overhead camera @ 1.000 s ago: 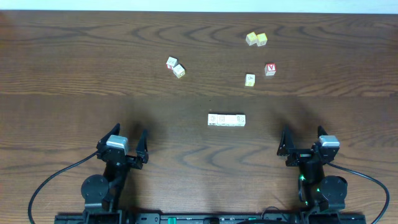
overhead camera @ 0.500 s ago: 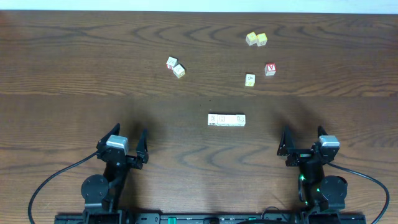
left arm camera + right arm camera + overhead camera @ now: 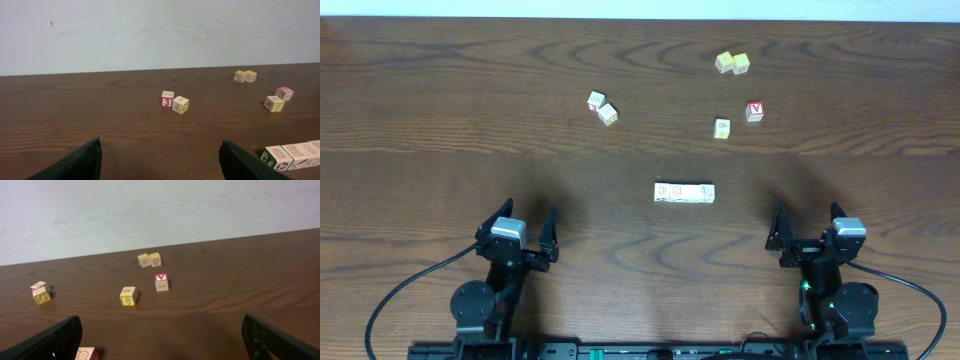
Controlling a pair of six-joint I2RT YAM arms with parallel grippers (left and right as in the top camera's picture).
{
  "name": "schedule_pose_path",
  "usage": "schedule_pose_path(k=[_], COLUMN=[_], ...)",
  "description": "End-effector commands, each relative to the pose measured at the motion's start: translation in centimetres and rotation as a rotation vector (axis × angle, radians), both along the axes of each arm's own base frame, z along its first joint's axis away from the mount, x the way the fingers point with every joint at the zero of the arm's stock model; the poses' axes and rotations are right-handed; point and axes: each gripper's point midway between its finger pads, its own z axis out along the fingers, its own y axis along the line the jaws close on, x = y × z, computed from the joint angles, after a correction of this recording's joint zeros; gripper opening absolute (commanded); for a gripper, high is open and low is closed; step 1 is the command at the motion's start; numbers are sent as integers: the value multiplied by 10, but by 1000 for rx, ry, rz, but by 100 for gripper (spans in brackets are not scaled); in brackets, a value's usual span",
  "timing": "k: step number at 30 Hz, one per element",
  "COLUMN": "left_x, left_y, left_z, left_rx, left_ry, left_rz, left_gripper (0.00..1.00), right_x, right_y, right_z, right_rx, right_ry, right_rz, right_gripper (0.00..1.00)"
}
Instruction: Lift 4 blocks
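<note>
Dark wood-grain tabletop again, and we're looking at the row of four pale cream wooden alphabet cubes lying mid-table, touching side by side. Our left gripper and right gripper are sitting well back from it, fingers spread wide, gripping nothing.

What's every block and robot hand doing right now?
Row of four blocks: resting on the table, touching side by side, not lifted.
Left gripper: open, empty.
Right gripper: open, empty.
Red-faced cube: sitting alone on the table.
Far pair of cubes: side by side on the table.
</note>
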Motion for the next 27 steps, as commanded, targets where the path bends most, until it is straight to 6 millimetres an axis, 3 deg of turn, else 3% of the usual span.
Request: schedule_pose_path(k=[1, 20, 27], left_x=[-2, -2, -2], left_y=[-2, -2, -2], left_z=[-14, -14, -14], left_rx=[8, 8, 8], left_ry=[47, 47, 47], left_rz=[-14, -14, -14], left_gripper=[75, 75, 75], right_x=[0, 0, 0], right_y=[3, 3, -2], right_z=[-1, -1, 0], right_rx=[-11, -11, -87], right_ry=[0, 0, -6], right_rz=[13, 13, -11], right_gripper=[99, 99, 99])
